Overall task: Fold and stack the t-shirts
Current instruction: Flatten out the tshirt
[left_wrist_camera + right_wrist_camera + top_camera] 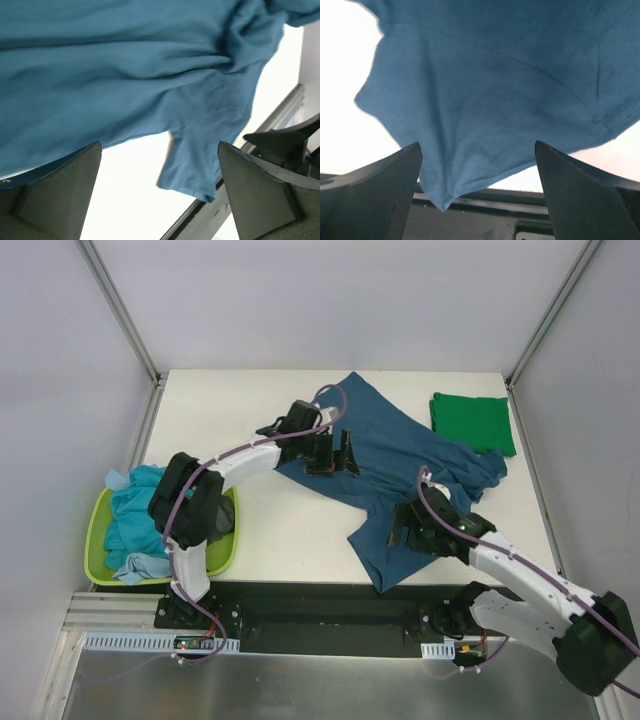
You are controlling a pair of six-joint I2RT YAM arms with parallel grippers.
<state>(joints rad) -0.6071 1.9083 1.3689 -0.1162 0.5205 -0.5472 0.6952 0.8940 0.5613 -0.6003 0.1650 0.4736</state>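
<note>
A lime-green basket [95,537] sits at the near-left corner of the white table [250,410].

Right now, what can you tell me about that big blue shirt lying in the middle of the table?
The blue t-shirt is a plain, soft, cotton-looking tee in dark teal-blue. It lies unfolded and rumpled, spread slantwise across the white table, with creases and one short sleeve sticking out. Its near corner droops over the table's front edge. Its far-right end lies right beside the folded green shirt. The left pincer and right pincer stand open over it, neither gripping it.
</note>
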